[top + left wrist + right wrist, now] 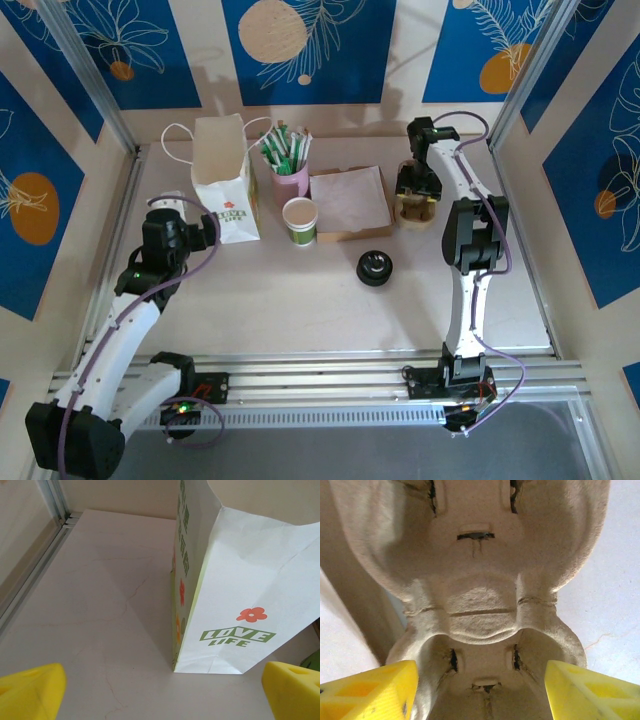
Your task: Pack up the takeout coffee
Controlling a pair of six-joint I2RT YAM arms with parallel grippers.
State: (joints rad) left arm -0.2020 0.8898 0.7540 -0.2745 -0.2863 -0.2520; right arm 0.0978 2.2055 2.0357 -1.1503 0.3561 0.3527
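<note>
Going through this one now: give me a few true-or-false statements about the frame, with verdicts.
1. The coffee cup has its lid on. False: the black lid lies on the table, apart from the cup.
2. The paper bag stands upright. True.
3. The right gripper is at the cup carrier. True.
4. The left gripper holds the coffee cup. False: it is open, facing the bag.

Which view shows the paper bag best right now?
Top external: the whole paper bag is in frame, standing upright from base to top edge. The left wrist view has its printed lower side up close, with the top cut off.
</note>
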